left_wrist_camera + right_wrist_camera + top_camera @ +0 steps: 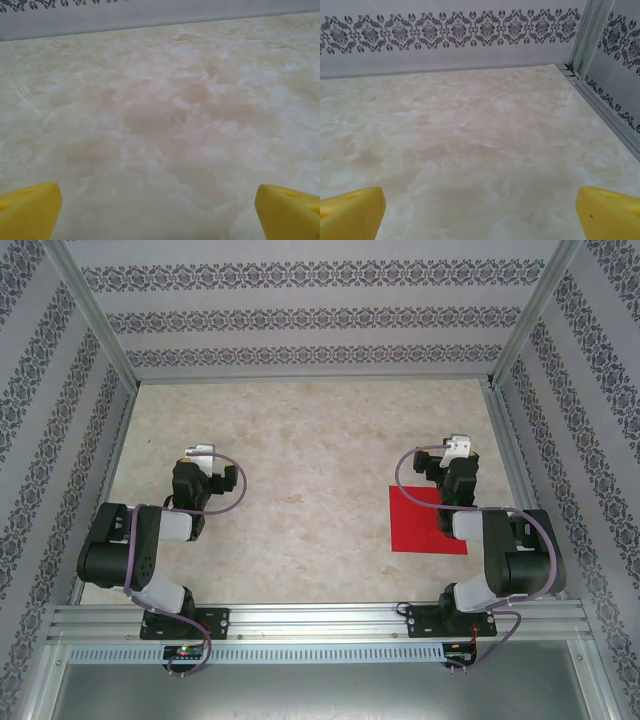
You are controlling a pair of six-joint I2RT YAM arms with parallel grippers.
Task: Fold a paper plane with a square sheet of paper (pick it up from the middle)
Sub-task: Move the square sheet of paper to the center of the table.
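1. The thin, bright red square sheet of paper (420,525) lies flat on the pale, marble-look counter (300,430). It has no folds that I can see.
2. The paper sits on the right side of the counter, close to the near edge, just in front of the base of the right arm (505,565).
3. The right arm bends over the right side of the paper and hides a bit of its far right corner.
4. The right gripper (480,215) is past the far edge of the paper and points at the back wall. Its two yellow fingers (350,212) are spread very wide. It holds nothing, and bare counter lies between the fingers.
5. The left gripper (160,212) is on the left side of the counter, well apart from the paper. Its yellow fingers are spread very wide too, with nothing between them but bare counter.
6. The left arm (120,550) is bent up close to its own base.
7. Grey and white walls (300,320) with rows of dark flower shapes stand around the counter.
8. A silver metal rail (320,618) runs along the near edge, and both arms are bolted to it.
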